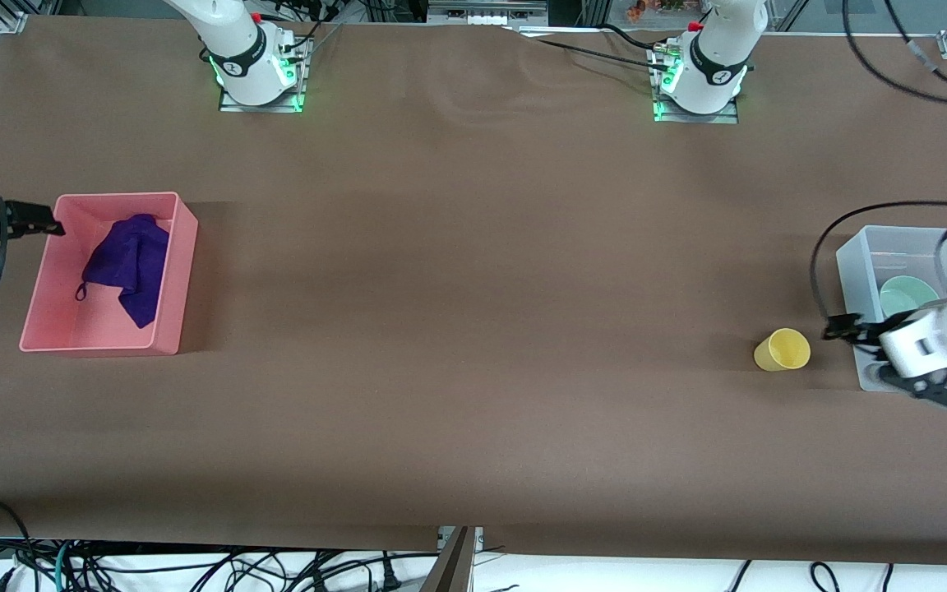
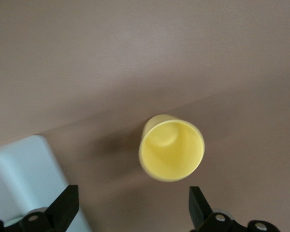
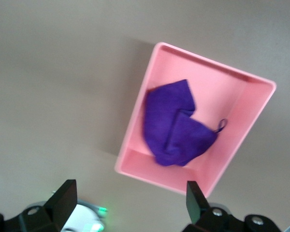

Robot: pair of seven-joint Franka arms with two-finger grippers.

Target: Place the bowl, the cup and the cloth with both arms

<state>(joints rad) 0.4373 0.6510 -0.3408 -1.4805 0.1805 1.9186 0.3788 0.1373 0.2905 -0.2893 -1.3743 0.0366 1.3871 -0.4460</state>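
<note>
The purple cloth (image 1: pixel 132 259) lies crumpled in a pink bin (image 1: pixel 186 247) at the right arm's end of the table. It also shows in the right wrist view (image 3: pixel 176 125), inside the pink bin (image 3: pixel 135 145). My right gripper (image 1: pixel 34 220) is open and empty, in the air beside that bin's corner (image 3: pixel 128 200). The mint-green bowl (image 1: pixel 905 296) sits in a pale grey bin (image 1: pixel 860 255), partly hidden by my left arm. The yellow cup (image 1: pixel 782 349) stands on the table beside that bin. My left gripper (image 1: pixel 843 329) is open and empty between cup and bin. The left wrist view shows the cup (image 2: pixel 171 150) ahead of the gripper (image 2: pixel 130 212).
The grey bin's corner (image 2: pixel 19 164) shows in the left wrist view. The two arm bases (image 1: pixel 260 66) (image 1: pixel 699 78) stand along the table's edge farthest from the front camera. Loose cables (image 1: pixel 194 567) hang below the nearest edge. Brown table (image 1: pixel 473 288) spans between the bins.
</note>
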